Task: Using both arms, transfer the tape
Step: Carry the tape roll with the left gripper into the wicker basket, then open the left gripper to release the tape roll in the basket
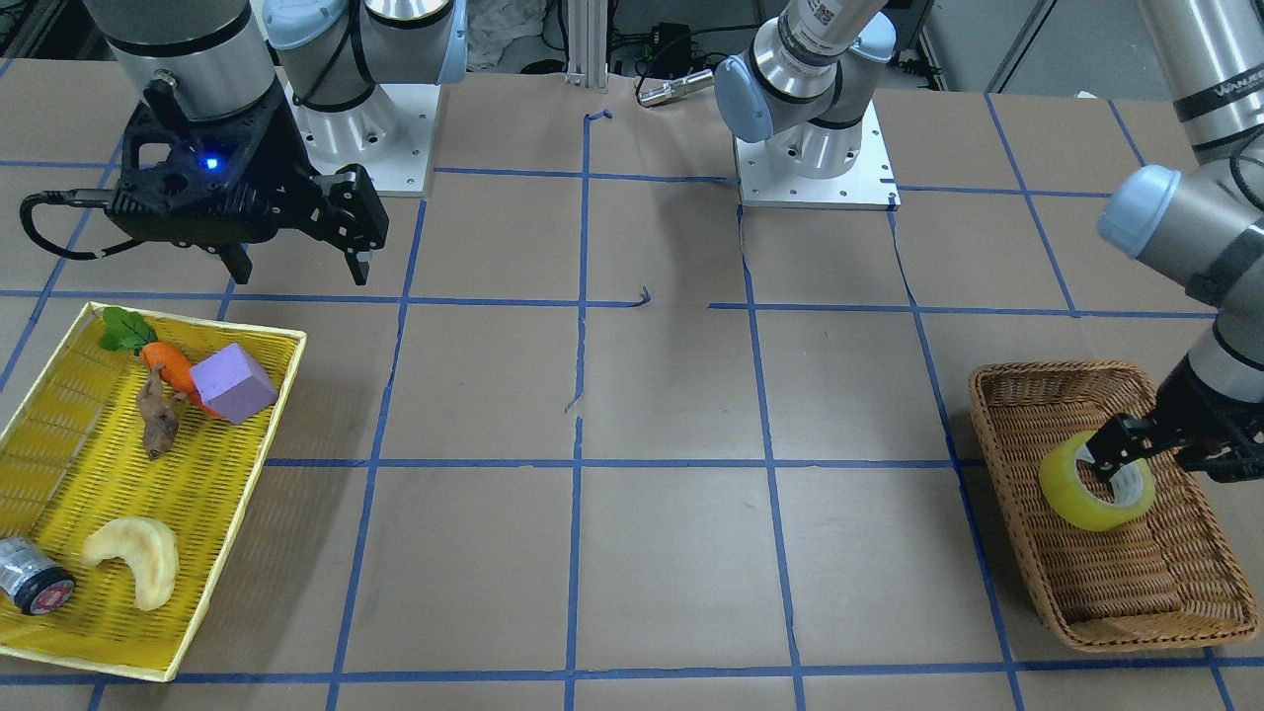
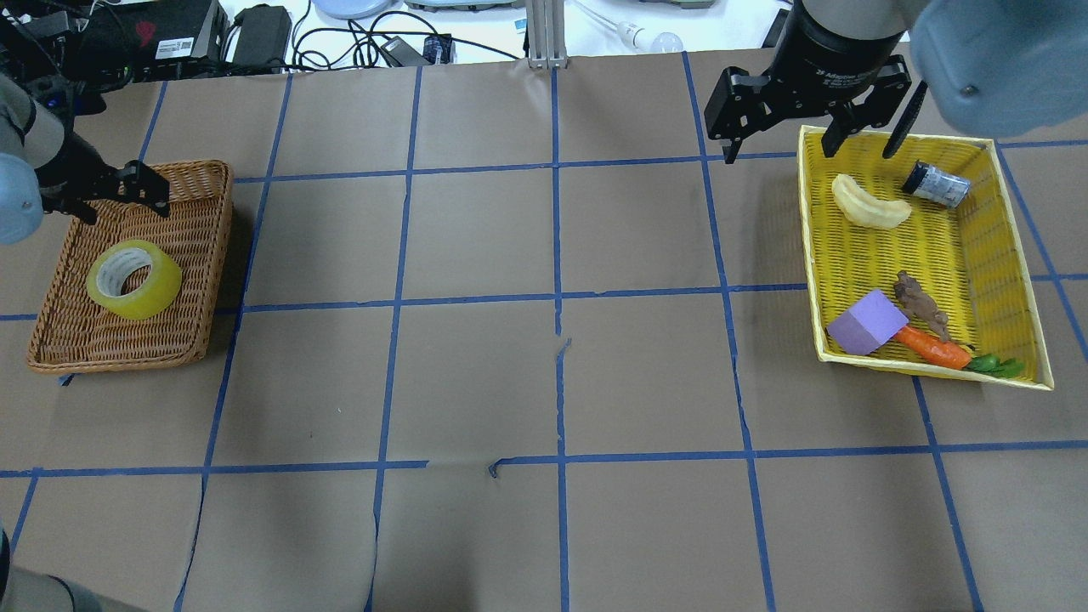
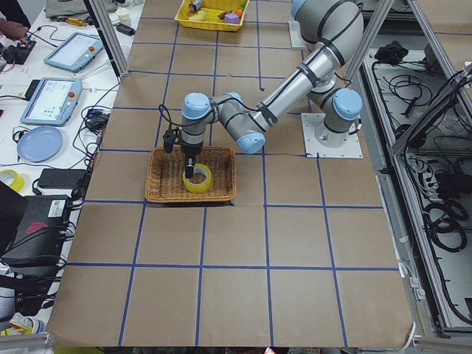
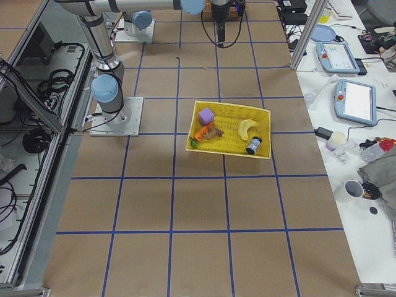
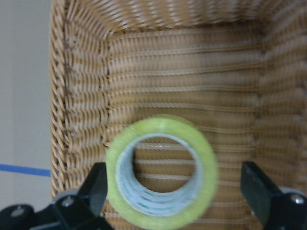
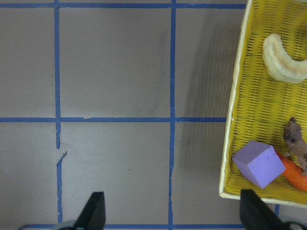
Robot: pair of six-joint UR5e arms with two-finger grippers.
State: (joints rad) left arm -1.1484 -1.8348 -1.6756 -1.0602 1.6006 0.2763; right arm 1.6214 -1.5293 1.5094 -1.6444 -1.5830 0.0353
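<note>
Brown paper ruled with blue lines covers the table [image 1: 652,395].

Left wrist view: I find the left gripper [image 5: 176,187] spread wide above the basket [image 5: 81,96]. The tape [image 5: 207,158] lies hole up well below the fingers. There is no contact, though the roll is blurred.

Front view: from this angle a finger overlaps the tape's core, which the wrist view does not bear out. The right gripper [image 1: 299,272] hangs spread and empty above the table beside the tray [image 1: 59,494], with the right arm [image 1: 188,49] pointing down.

Overhead view: the basket is at the table's left end, with the tape near its middle.

Left side view: only here do I see the whole left arm [image 3: 280,103], stretched out, elbow bent, wrist vertical over the tape.

Right side view: the tray holds a cube [image 4: 206,116], carrot [image 4: 199,133], crescent [image 4: 247,129] and cylinder [image 4: 253,146].

Right wrist view: spread fingers over the ruled paper, the tray's long side off to one side.
</note>
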